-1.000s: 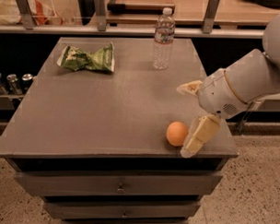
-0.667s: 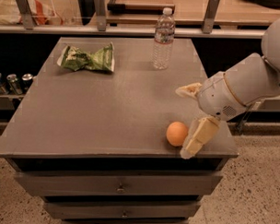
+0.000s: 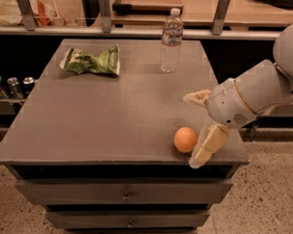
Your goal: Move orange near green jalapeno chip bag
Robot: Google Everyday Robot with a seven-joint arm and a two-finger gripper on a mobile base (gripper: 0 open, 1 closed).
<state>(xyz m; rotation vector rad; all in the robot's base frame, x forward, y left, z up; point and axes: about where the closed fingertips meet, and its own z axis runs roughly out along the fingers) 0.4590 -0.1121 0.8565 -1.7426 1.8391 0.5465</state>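
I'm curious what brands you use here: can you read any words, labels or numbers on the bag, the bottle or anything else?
Green jalapeno chip bag: white markings, too blurred to read.
Water bottle: label too small to read.
Orange, and the open gripper beside it at the front right: no text.

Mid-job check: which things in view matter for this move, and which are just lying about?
Job: orange, front right edge; green jalapeno chip bag, back left; claw, open, beside the orange.
Lying about: water bottle, at the back; cans, off-table left.
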